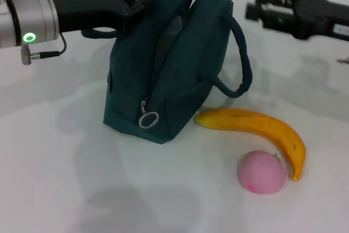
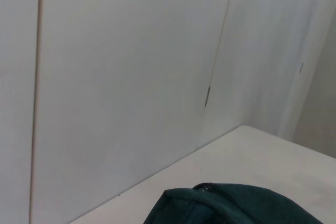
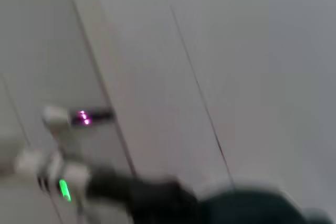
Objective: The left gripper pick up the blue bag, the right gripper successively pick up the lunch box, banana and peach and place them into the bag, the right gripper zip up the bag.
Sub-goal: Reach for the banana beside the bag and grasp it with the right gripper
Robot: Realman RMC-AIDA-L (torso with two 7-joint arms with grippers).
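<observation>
We see the left gripper, black on a silver wrist, clamped on the upper left edge of the dark teal-blue fabric bag, which stands mid-table with its top gaping. The right gripper, black and jointed, hovers at the far right, apart from the bag, holding nothing; it is about half open. Near right lie the curved yellow banana and, touching it, the round pink peach.

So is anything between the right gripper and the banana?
Nothing visible. The right gripper hangs in the air on the bag's right, and the banana lies on the table below it, in the open. The peach touches the banana's near side. The left gripper is at the bag's top.
</observation>
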